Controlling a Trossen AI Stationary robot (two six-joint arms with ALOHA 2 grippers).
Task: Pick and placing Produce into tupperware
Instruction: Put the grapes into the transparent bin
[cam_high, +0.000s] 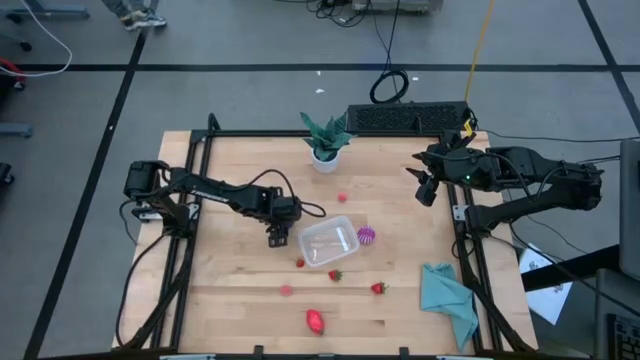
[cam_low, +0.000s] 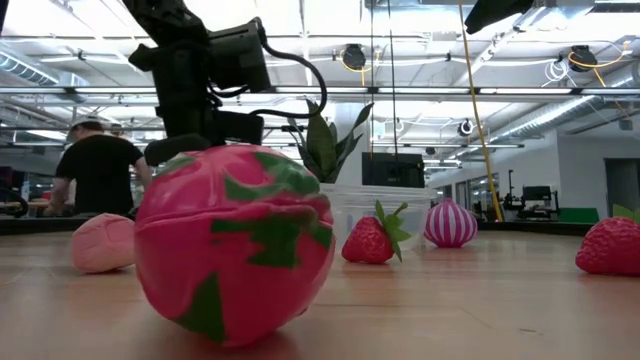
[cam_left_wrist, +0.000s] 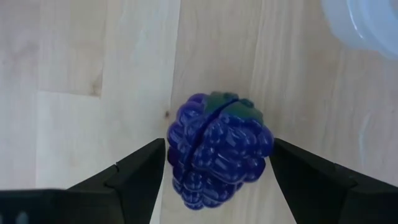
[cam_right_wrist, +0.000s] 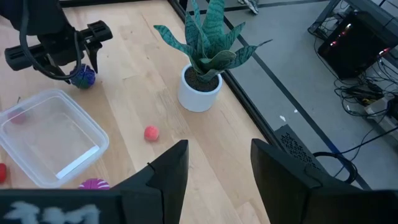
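Observation:
A purple berry-shaped toy fruit (cam_left_wrist: 217, 149) with a green cap lies on the wooden table, just left of the clear tupperware (cam_high: 328, 241). My left gripper (cam_left_wrist: 217, 144) points down over it, open. Its two fingers stand close on either side of the berry, which rests on the table. In the right wrist view the berry (cam_right_wrist: 83, 76) shows below that gripper. My right gripper (cam_right_wrist: 219, 168) is open and holds nothing. It is raised above the table's far right (cam_high: 428, 187). A striped purple fruit (cam_high: 367, 237) lies right of the tupperware.
Small red and pink fruits lie scattered near the table's front. Among them are a big pink-red one (cam_high: 315, 321), strawberries (cam_high: 378, 288) (cam_high: 335, 275) and a pink one (cam_high: 287, 290). A small red ball (cam_high: 342, 197) lies near a potted plant (cam_high: 326, 140). A teal cloth (cam_high: 447, 295) is at the front right.

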